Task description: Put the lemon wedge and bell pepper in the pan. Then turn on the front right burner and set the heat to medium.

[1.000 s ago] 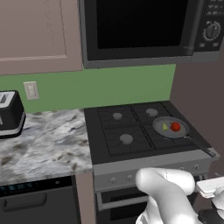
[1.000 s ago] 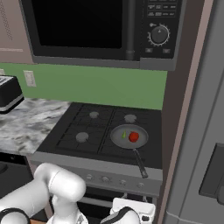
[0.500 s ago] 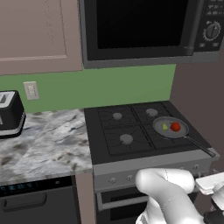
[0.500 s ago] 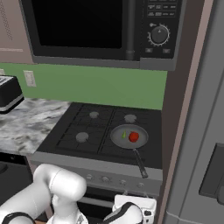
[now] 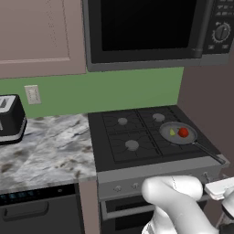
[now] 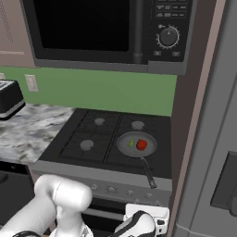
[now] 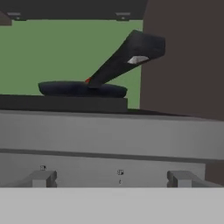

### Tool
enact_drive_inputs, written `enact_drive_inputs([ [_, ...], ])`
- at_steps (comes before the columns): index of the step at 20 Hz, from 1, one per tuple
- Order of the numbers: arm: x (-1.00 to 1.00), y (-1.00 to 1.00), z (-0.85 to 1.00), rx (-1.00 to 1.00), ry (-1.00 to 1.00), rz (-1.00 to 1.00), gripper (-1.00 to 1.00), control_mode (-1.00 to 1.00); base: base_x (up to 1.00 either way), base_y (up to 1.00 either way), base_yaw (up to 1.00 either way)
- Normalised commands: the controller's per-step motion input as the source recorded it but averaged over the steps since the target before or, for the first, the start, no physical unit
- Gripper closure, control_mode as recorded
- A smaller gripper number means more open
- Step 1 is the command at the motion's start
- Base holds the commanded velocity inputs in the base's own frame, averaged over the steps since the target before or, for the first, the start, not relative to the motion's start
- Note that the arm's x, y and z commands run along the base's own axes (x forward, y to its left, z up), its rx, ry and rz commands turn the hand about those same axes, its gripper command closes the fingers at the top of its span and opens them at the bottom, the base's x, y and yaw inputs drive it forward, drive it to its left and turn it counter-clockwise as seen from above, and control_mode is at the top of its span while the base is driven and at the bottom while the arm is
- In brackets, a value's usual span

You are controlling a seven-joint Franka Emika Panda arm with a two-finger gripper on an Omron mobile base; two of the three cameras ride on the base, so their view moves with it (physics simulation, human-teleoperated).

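Observation:
The grey pan (image 5: 179, 141) (image 6: 125, 147) sits over the front right burner and covers its cap. Inside it lie the red bell pepper (image 5: 183, 132) (image 6: 141, 145) and, just left of it, the pale lemon wedge (image 5: 172, 132) (image 6: 131, 143). My gripper (image 6: 144, 216) (image 5: 220, 188) hangs low in front of the stove, below the pan's dark handle (image 6: 148, 172), and holds nothing. The hand view looks level at the stove's front panel. There the pan (image 7: 65, 89) shows side-on, its handle (image 7: 127, 57) points toward me, and a bit of the pepper (image 7: 89, 80) peeks over the rim.
Knobs (image 7: 41, 178) (image 7: 183, 178) line the stove's front panel (image 6: 111, 189). A brown wall panel (image 6: 194, 115) stands right of the stove and a microwave (image 5: 146, 32) hangs above it. A marble counter (image 5: 45, 146) with a toaster (image 5: 10, 119) lies to the left.
My hand has crept slightly upward in front of the stove. The pan, the pepper and the lemon wedge have not moved.

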Motion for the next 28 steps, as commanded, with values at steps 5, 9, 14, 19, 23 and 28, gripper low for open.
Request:
enact_drive_inputs([
  [5, 0.2, -0.04, -0.14, 0.0, 0.0, 0.0, -1.0, -1.0, 0.0, 0.0, 0.0],
  [9, 0.1, 0.0, -0.2, 0.0, 0.0, 0.0, -1.0, -1.0, 0.0, 0.0, 0.0],
  [14, 0.03, 0.0, -0.22, 0.0, 0.0, 0.0, -1.0, -1.0, 0.0, 0.0, 0.0],
  [19, 0.04, 0.0, -0.19, 0.0, 0.0, 0.0, -1.0, -1.0, 0.0, 0.0, 0.0],
  [23, 0.12, 0.0, -0.05, 0.0, 0.0, 0.0, -1.0, -1.0, 0.0, 0.0, 0.0],
  [28, 0.2, 0.0, -0.03, 0.0, 0.0, 0.0, -1.0, -1.0, 0.0, 0.0, 0.0],
])
